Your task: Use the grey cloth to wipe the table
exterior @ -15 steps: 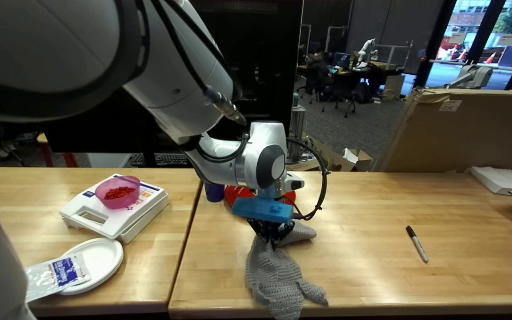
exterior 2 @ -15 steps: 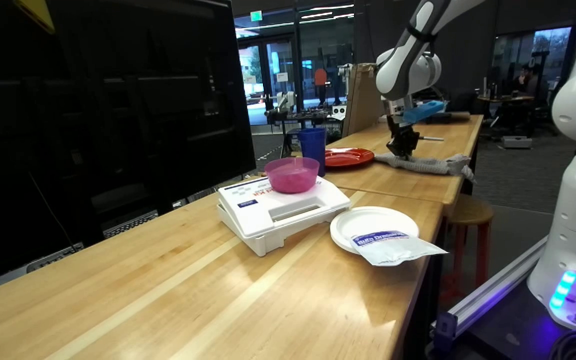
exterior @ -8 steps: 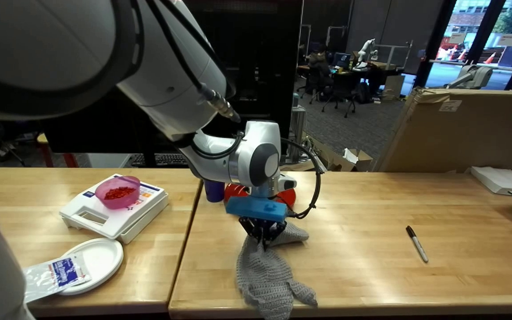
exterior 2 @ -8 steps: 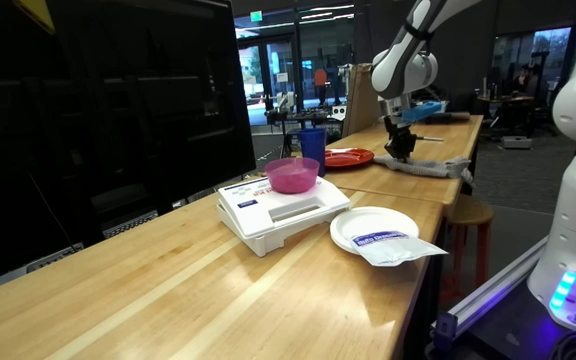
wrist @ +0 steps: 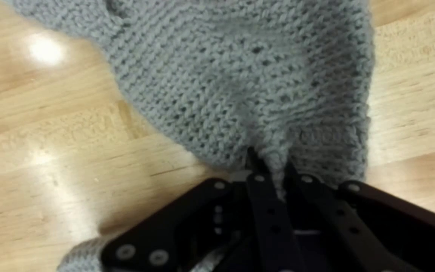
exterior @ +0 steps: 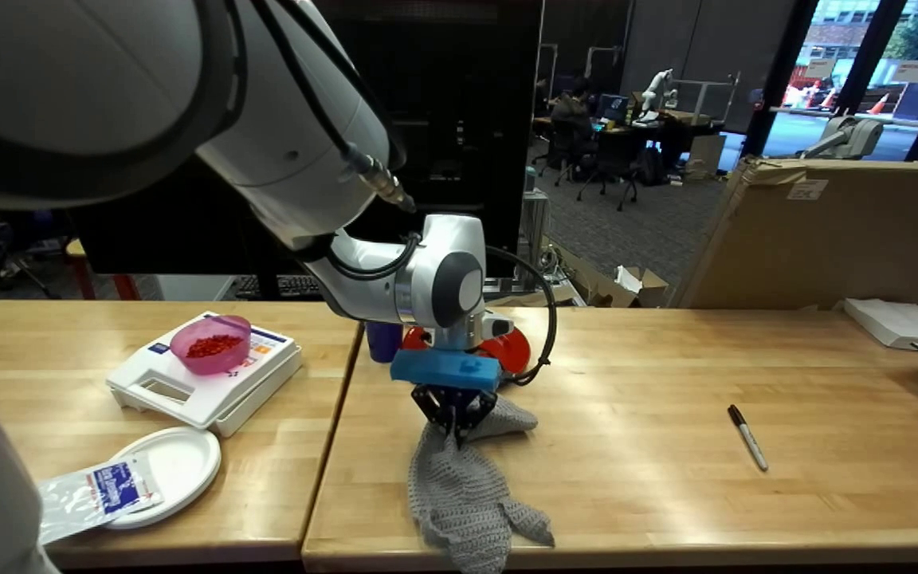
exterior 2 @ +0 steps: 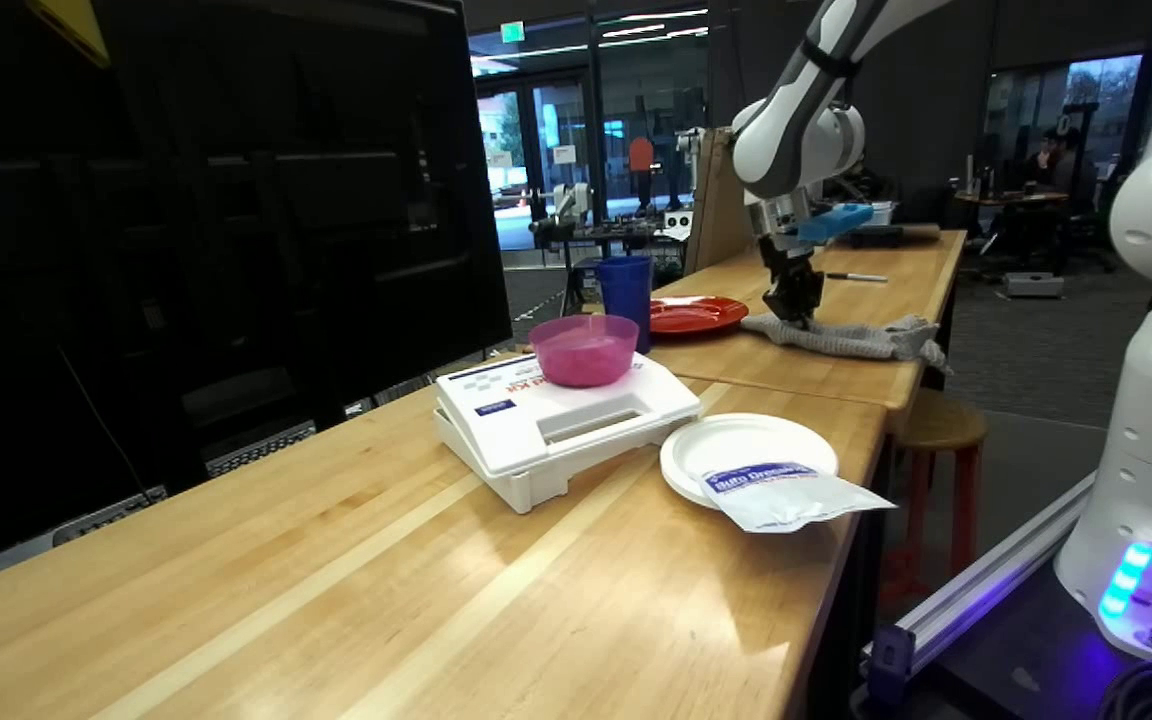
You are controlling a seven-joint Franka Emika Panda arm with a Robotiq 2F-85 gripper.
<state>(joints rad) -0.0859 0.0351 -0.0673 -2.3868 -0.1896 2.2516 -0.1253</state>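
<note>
your black two-fingered hand (wrist: 272, 166) is closed tight, pinching a raised fold of the crumpled grey knitted cloth (exterior: 463, 502). the cloth lies on the long light-brown wooden tabletop (exterior: 634, 478), one end draped over the edge nearest your white robot base (exterior 2: 1136, 470). toward the opposite edge you have a glossy round red plate (exterior 2: 696, 314) and, beside it, a tall blue cup (exterior 2: 626, 300). across the seam (exterior: 340, 399), a translucent pink bowl (exterior 2: 584, 360) sits on a white plastic case (exterior: 208, 399), and a white packet with blue print (exterior: 112, 488) overlaps a round white plate (exterior 2: 736, 435).
</note>
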